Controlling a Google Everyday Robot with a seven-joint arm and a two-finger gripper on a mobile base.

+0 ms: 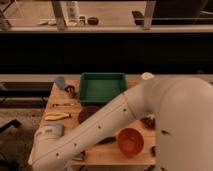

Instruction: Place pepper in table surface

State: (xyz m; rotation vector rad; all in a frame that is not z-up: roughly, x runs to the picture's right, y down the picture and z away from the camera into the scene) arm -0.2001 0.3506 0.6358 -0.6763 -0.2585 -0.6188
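Note:
The pepper is hidden; my white arm (105,127) covers the front left corner of the table surface (106,153) where it would lie. The arm runs from the upper right down to the lower left edge of the camera view. My gripper is at the arm's far end by the table's front left corner, and it does not show. The tabletop is light tan wood.
A green tray (102,87) stands at the back middle. A purple bowl (89,113) is partly behind the arm. An orange bowl (131,141) sits front right. A yellow banana-shaped item (57,116), a blue sponge (50,131), a blue cup (60,82) and a white cup (146,76) are also on the table.

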